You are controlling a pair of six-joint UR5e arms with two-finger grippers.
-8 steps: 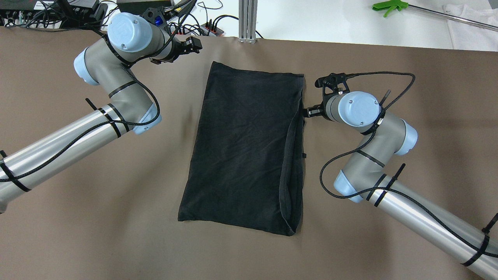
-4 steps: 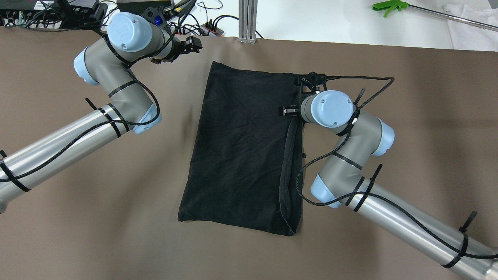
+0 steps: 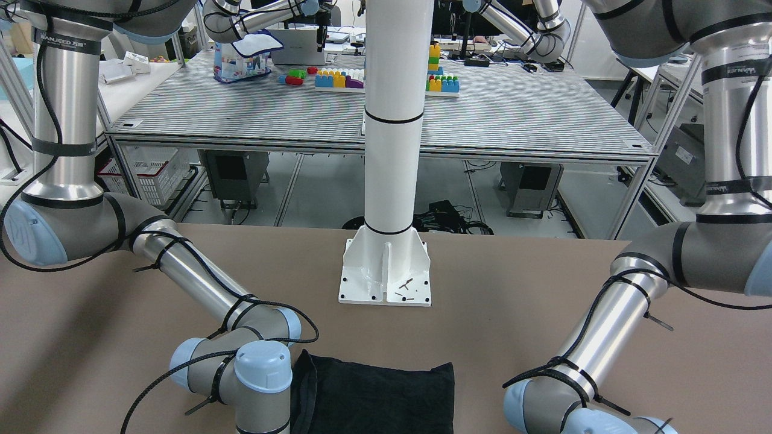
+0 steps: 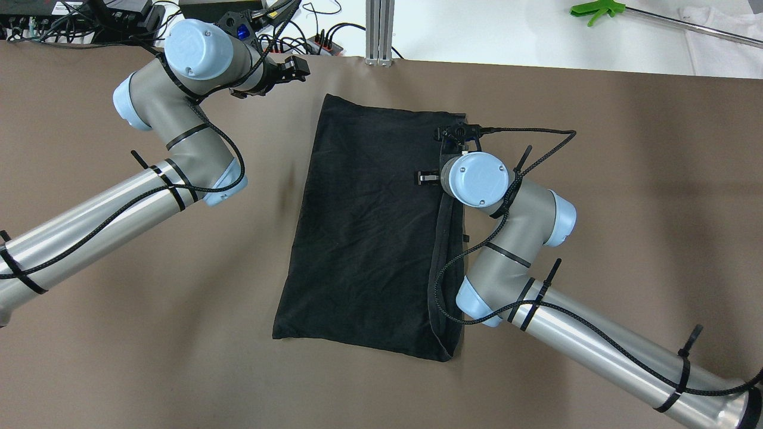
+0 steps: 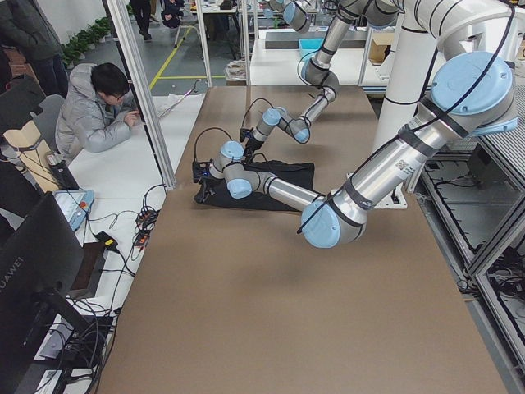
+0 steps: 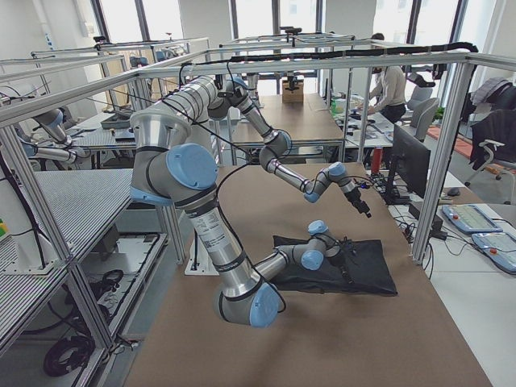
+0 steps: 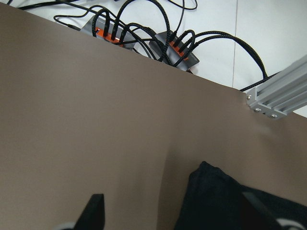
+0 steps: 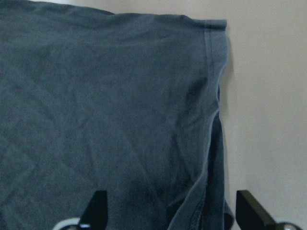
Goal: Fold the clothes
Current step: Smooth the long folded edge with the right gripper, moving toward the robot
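On the brown bench (image 4: 626,196) the black clothes (image 4: 369,238) lie flat as 1 rough rectangle, hemmed fold along the robot's right side; right claw (image 4: 422,177) over the far right part, fingers spread, gripping nothing; left claw (image 4: 298,67) also spread, empty, near the far left corner, off the fabric

A brown table (image 4: 119,369) carries a white pillar (image 3: 395,120) bolted to it. Beyond stands a grey slatted workbench (image 3: 531,114) with coloured toy blocks (image 3: 338,78). Power strips (image 7: 139,40) lie on a white surface past the table's edge. Aluminium framing (image 6: 339,60) and bright windows (image 6: 205,18) enclose the hall.
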